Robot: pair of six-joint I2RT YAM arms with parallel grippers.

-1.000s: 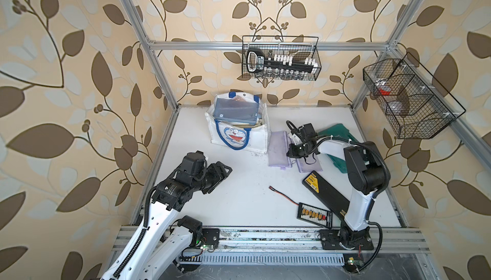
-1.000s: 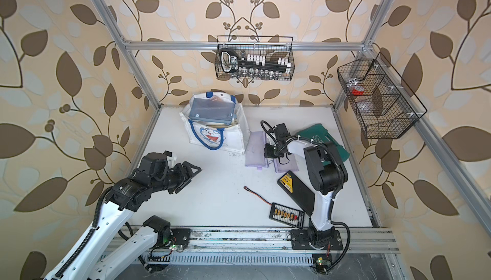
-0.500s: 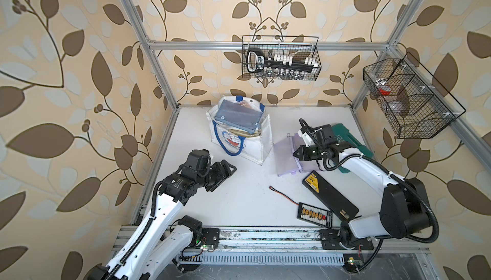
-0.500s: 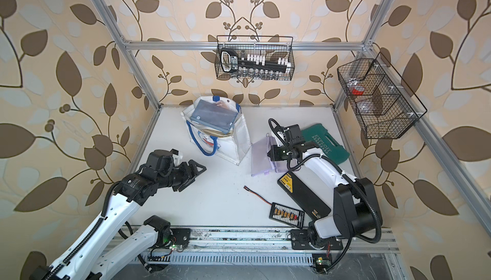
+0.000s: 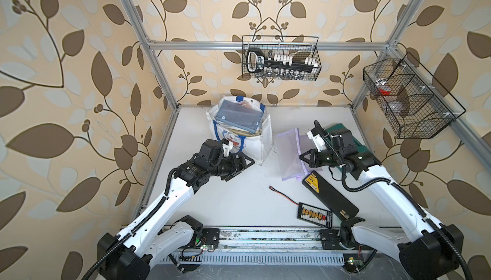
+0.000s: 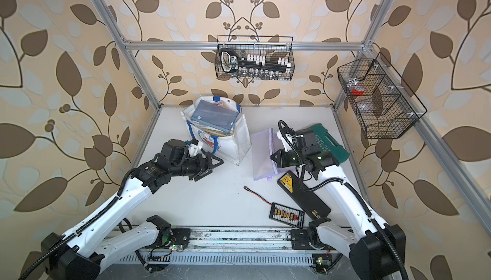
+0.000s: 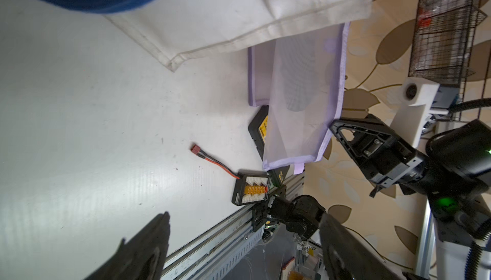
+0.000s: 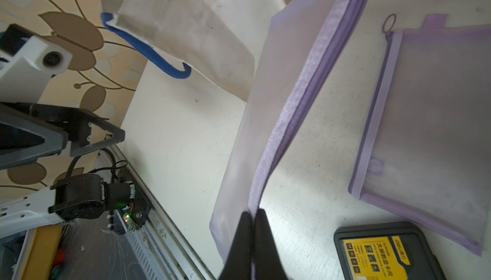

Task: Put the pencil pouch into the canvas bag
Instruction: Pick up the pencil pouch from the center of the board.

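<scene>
Pinched the purple pencil pouch [image 5: 289, 156] by its zipper edge with the right gripper [image 8: 253, 216], jaws tight; held it tilted above the tabletop [image 5: 225, 207], just beside the canvas bag [image 5: 261, 143] standing near the rear edge. Hovered the left gripper [image 5: 242, 171], jaws spread and empty, at the bag's front corner.

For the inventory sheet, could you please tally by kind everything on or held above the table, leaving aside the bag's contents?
Canvas bag: 1
Purple mesh pouches: 2, held pouch, flat pouch
Cases: 2, green tool case, black case
Charging board: 1
Total: 6
</scene>
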